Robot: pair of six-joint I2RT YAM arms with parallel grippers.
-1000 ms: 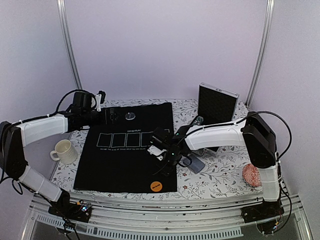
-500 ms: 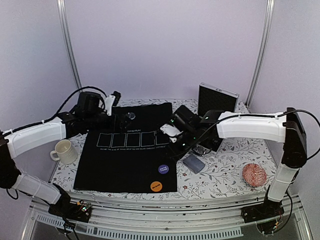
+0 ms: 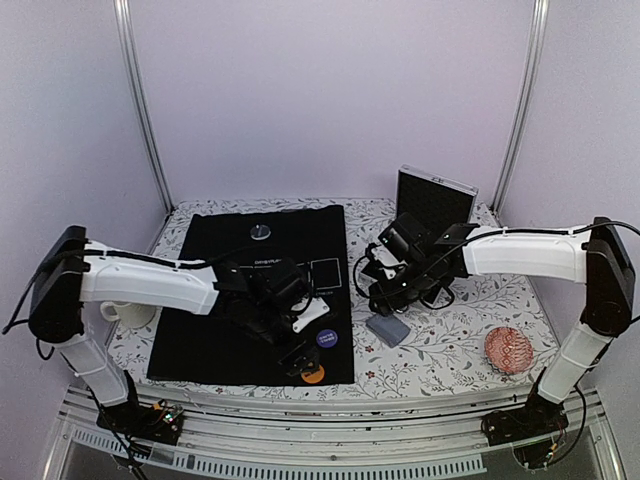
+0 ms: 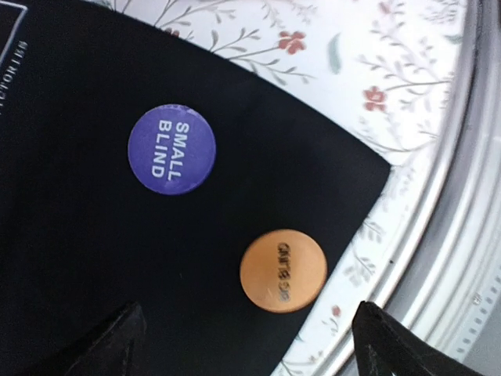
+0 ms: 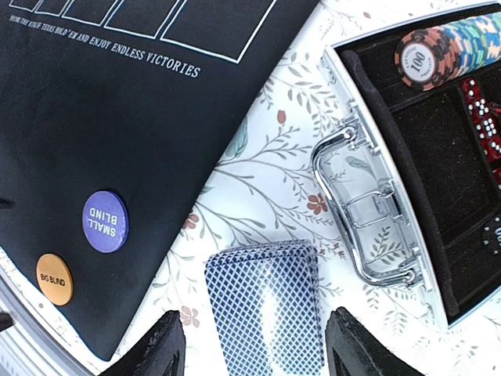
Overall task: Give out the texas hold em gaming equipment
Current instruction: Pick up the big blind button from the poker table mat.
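The purple round button disc marked SMALL BLIND [image 4: 171,149] and the orange round button disc marked BIG BLIND [image 4: 282,270] are found flat on the near right corner of the black cloth playing mat [image 4: 70,235], near each other but not touching. The orange one is close to the mat's edge. The left gripper [image 4: 250,345] is held over them, its fingers spread wide with nothing between. The deck of blue-grey cross-hatched playing cards [image 5: 266,313] is laid on the flowered tablecloth [image 5: 258,196], just off the mat's right edge. The right gripper [image 5: 258,348] is poised above it, fingers parted to either side and not clamped on it.

The two blind buttons are judged to be set out already, and the cards to be the step in hand. A descent of the right gripper is called for next, with the fingers closed squarely on the deck's long edges so that the stack is not fanned.

The open black lined case with a chrome handle [image 5: 438,180] is set just beside the deck. In its top compartment a row of striped poker chips [image 5: 446,43] is laid on edge. Red dice [image 5: 479,110] are lodged in a narrow slot, and in the wide middle bay only lining is seen.
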